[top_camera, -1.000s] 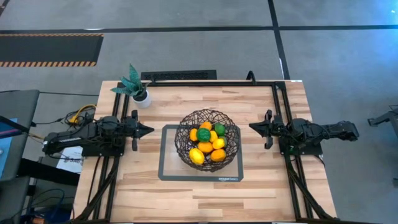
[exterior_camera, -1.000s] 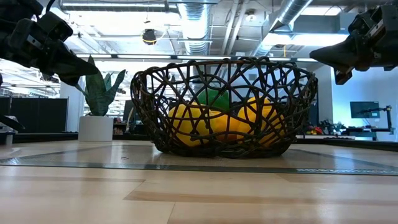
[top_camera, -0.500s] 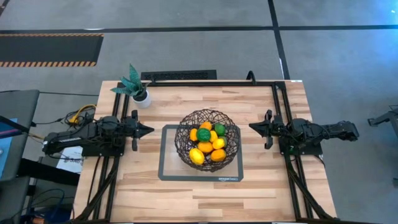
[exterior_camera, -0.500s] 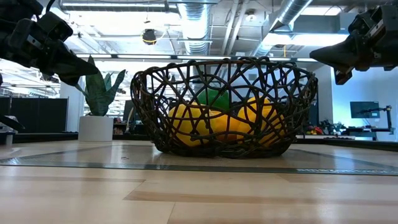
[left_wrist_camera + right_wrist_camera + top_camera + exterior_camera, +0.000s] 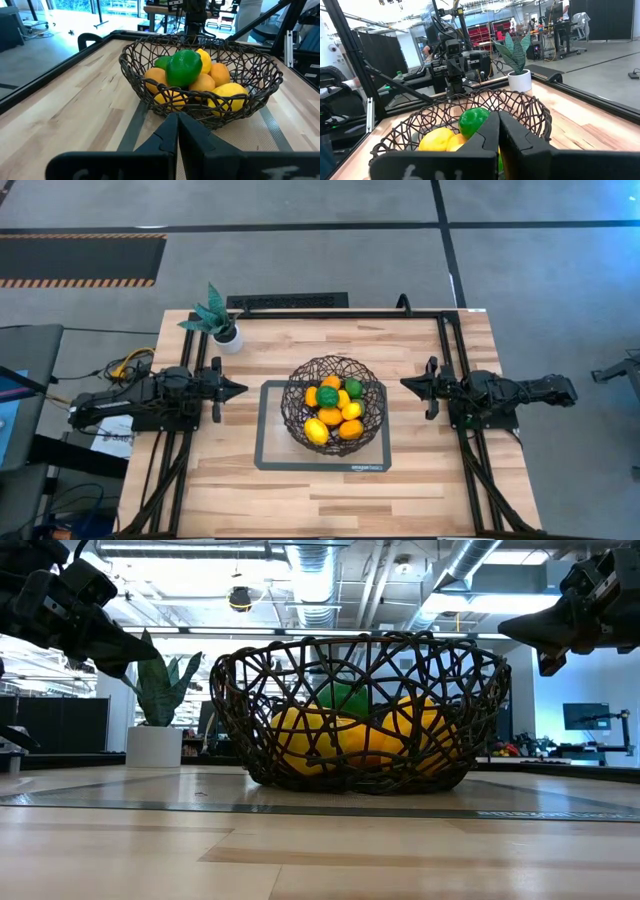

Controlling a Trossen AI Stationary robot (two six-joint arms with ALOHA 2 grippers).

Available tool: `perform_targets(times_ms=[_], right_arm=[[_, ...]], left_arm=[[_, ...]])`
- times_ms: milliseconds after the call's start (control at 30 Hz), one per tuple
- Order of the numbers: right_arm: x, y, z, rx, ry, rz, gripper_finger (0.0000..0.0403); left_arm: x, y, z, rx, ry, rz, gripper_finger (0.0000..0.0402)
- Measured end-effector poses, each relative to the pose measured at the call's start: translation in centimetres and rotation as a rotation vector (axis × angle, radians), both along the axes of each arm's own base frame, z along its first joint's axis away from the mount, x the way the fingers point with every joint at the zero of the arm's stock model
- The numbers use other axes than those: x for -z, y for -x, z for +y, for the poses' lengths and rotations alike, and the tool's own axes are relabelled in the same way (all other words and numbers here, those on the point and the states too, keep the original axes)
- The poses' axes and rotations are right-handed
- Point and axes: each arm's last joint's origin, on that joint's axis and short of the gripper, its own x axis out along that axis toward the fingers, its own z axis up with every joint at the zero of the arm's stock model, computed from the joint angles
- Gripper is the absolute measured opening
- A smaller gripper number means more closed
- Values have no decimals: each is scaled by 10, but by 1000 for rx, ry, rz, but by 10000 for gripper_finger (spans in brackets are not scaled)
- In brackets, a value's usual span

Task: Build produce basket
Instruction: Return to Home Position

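The dark brown wire basket stands by its base on the grey-framed mat in the table's middle. Inside it lie the produce: several orange, yellow and green fruits, a green one on top. My left gripper hangs shut above the table's left side, pointing at the basket. My right gripper hangs shut above the right side, pointing at the basket from the opposite side. Both stand well clear of the basket; nothing is between their fingers.
A teal-leaved plant in a white pot stands at the table's far left corner. Black rails run along the left, right and far edges. Bare wood lies near the front edge.
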Motion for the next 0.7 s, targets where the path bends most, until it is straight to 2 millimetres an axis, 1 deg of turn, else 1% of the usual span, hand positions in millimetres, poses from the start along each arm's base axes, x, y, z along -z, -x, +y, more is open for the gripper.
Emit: perform_targets(times_ms=[700], right_arm=[[0,0,0,0,0,0,22]], left_arm=[[0,0,0,0,0,0,0]])
